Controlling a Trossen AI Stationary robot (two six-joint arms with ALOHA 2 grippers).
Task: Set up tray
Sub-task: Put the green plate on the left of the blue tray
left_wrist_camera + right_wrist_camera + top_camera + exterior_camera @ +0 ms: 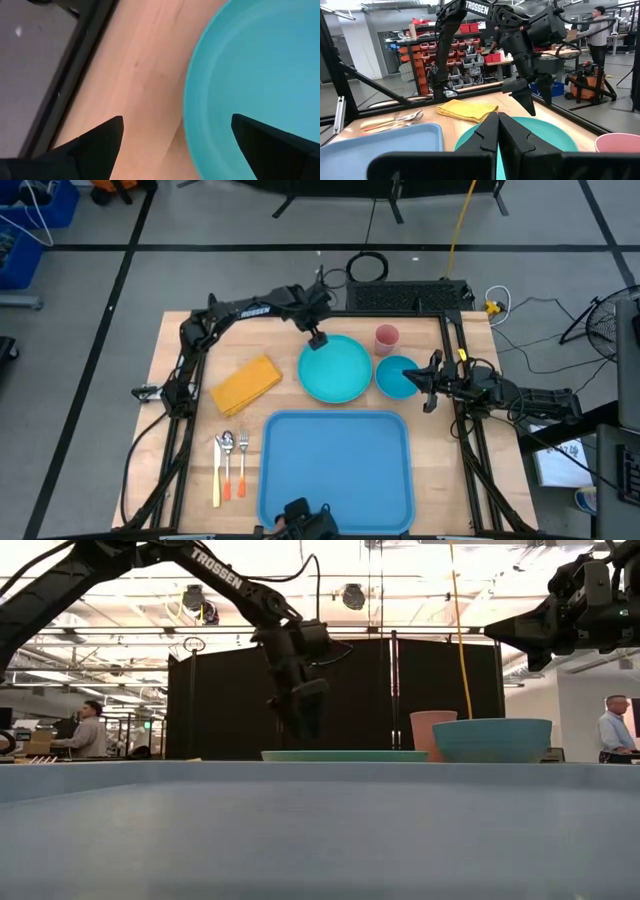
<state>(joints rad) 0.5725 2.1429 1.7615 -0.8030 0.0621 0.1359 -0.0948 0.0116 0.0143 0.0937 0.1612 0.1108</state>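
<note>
Wooden table (200, 430) bears the tray (336, 465); left hand (318, 338) apart, right hand (428, 385) together.

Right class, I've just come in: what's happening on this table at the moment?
A two-armed robot is laying out a meal tray. The left gripper, fingers open, hovers over the far rim of the round turquoise plate. The right gripper, fingers shut, hangs above the table by the small blue bowl. The large flat blue plastic tray holds nothing yet; the pink cup, folded yellow cloth and orange-handled cutlery lie on the wooden table.
</note>
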